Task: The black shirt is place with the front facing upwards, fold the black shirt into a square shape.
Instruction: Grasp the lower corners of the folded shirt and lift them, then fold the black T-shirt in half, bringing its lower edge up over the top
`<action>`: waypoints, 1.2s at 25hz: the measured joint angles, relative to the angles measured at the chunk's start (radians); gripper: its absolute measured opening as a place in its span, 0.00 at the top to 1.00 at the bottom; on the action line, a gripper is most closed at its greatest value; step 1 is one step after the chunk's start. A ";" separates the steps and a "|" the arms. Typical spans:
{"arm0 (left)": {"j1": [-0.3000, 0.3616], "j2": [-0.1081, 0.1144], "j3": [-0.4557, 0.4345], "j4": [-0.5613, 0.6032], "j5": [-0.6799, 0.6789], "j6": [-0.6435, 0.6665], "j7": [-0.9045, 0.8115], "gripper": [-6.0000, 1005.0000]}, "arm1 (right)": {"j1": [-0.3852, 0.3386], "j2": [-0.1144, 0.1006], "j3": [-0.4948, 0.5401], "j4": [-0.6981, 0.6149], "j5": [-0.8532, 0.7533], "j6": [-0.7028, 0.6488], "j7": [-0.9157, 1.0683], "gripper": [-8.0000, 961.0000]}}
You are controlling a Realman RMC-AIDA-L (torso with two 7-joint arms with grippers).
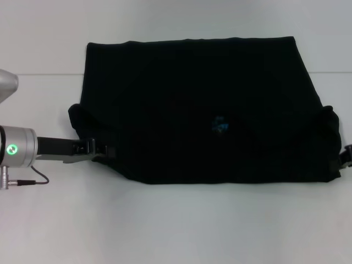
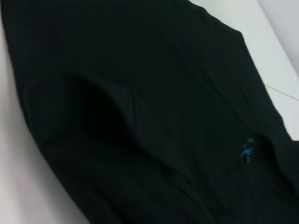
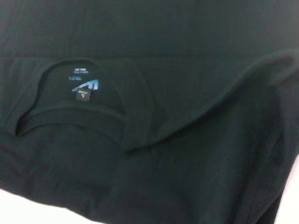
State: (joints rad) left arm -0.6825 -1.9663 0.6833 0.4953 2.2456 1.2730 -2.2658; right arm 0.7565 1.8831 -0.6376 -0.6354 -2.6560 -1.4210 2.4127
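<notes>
White table (image 1: 176, 231) bears black shirt (image 1: 198, 110) (folded), long axis left-right.

1. A white worktop (image 1: 176, 231) is carrying everything, running bare toward 6 o'clock.
2. The black shirt (image 1: 203, 110) is lying on it with its left and right ends held up by the grippers, folded into a wide block, stretching from centre toward 12 and 3 o'clock.
3. Its blue neck label (image 1: 220, 125) is showing near the centre.
</notes>
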 joint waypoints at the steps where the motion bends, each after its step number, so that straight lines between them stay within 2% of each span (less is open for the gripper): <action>1: 0.000 0.003 -0.001 0.000 0.000 0.017 -0.002 0.95 | -0.003 -0.003 0.000 -0.003 0.001 -0.018 -0.008 0.99; 8: 0.013 0.031 -0.013 -0.009 0.003 0.195 -0.023 0.95 | -0.046 -0.021 -0.003 -0.028 -0.003 -0.168 -0.077 0.98; 14: 0.047 0.037 -0.003 -0.009 0.033 0.391 -0.034 0.95 | -0.102 -0.024 0.000 -0.039 -0.005 -0.316 -0.171 0.98; 15: 0.047 0.037 -0.003 -0.009 0.033 0.391 -0.034 0.95 | -0.110 -0.024 -0.002 -0.039 -0.005 -0.337 -0.185 0.98; 16: 0.059 0.039 -0.004 -0.008 0.073 0.466 -0.034 0.95 | -0.119 -0.023 -0.004 -0.039 -0.005 -0.354 -0.199 0.98; 18: 0.067 0.040 -0.007 -0.008 0.108 0.505 -0.035 0.95 | -0.133 -0.020 -0.007 -0.038 -0.009 -0.386 -0.226 0.98; 26: 0.076 0.040 -0.012 -0.004 0.159 0.540 -0.046 0.94 | -0.147 0.002 -0.006 -0.028 -0.038 -0.413 -0.264 0.97; 30: 0.065 0.045 -0.034 0.000 0.159 0.519 -0.048 0.94 | -0.143 0.005 0.033 -0.026 -0.032 -0.404 -0.265 0.97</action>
State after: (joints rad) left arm -0.6173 -1.9209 0.6489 0.4950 2.4043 1.7924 -2.3141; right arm 0.6131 1.8881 -0.6042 -0.6617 -2.6877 -1.8246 2.1481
